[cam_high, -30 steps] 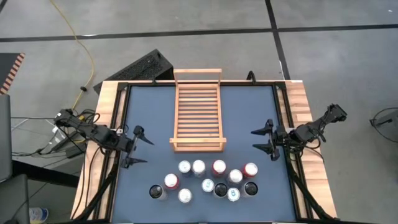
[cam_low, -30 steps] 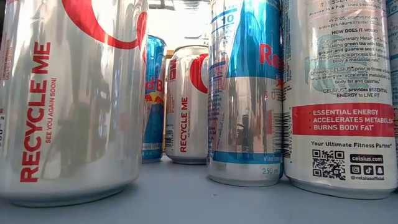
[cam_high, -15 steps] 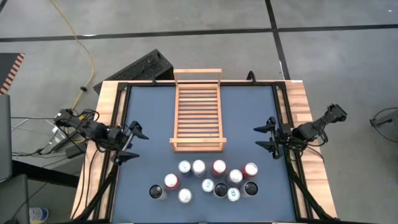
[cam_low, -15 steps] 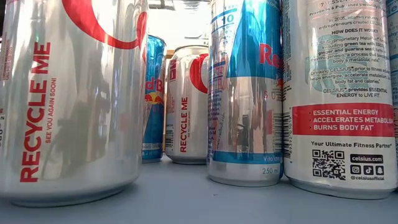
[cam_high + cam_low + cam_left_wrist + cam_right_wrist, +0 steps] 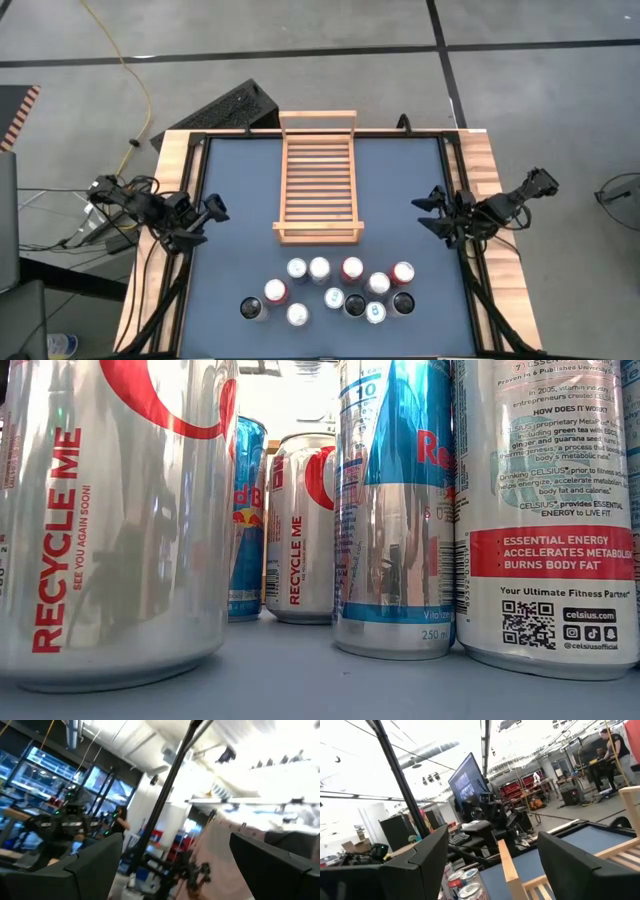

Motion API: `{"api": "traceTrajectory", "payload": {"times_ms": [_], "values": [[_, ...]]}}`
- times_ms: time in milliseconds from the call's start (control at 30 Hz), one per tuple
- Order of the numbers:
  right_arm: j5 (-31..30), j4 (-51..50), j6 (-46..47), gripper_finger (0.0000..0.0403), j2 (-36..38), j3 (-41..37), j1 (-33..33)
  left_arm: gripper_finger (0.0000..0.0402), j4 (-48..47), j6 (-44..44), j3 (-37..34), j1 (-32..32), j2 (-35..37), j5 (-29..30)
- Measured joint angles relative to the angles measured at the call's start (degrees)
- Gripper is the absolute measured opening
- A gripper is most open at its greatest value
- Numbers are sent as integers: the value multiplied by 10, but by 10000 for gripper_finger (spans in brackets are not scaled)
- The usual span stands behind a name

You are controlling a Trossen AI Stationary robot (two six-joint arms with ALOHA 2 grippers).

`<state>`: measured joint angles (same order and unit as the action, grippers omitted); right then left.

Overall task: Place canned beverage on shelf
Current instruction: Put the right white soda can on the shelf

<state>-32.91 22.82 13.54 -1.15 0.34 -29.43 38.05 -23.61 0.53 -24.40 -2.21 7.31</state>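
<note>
A: Where do your grippers stand?

B: Left gripper point(image 5: 203, 222) at mid-left of the high view, right gripper point(image 5: 436, 213) at mid-right; both spread wide, holding nothing.

A: And the cans point(image 5: 335, 291)?

B: Clustered at lower centre, below the shelf point(image 5: 318, 178), whose long axis runs top to bottom of the frame. Your right gripper looks nearer (the red-topped can point(image 5: 402, 272) sits below it).

A: Legible print?

B: Low view: "RECYCLE ME", "CELSIUS", "ESSENTIAL ENERGY", "250 ml".

Grey floor point(image 5: 300, 45), yellow cable point(image 5: 128, 75)
</note>
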Motion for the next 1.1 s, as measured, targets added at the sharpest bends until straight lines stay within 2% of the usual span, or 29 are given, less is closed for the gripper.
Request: {"api": "traceTrajectory", "payload": {"times_ms": [133, 233, 333, 467, 633, 733, 900, 1000, 1100], "values": [[-15, -7, 1, 291, 0, 0, 3, 358, -11, -41, 10, 0, -1, 1], [-22, -18, 17, 291, 0, 0, 3, 358, -5, -37, 20, 0, 0, 8], [-33, -11, 17, 291, 0, 0, 3, 358, -12, -39, 24, 0, 0, 41], [-55, -7, -16, 291, -1, 14, 3, 358, 15, 26, 25, 0, 0, 44], [-64, -1, -85, 291, -10, 63, 3, 358, 7, 28, 29, 0, 0, 78], [-65, 2, -130, 291, -36, 110, 3, 358, -66, 24, 76, 0, 0, 76], [-70, -34, -170, 291, -125, 199, 3, 358, -297, 32, 224, 0, -43, 84], [-104, -121, -158, 291, -196, 270, 2, 358, -392, 44, 312, 0, -103, 85], [-112, -227, -120, 291, -279, 354, -2, 358, -482, 55, 386, 0, -171, 85]]}}
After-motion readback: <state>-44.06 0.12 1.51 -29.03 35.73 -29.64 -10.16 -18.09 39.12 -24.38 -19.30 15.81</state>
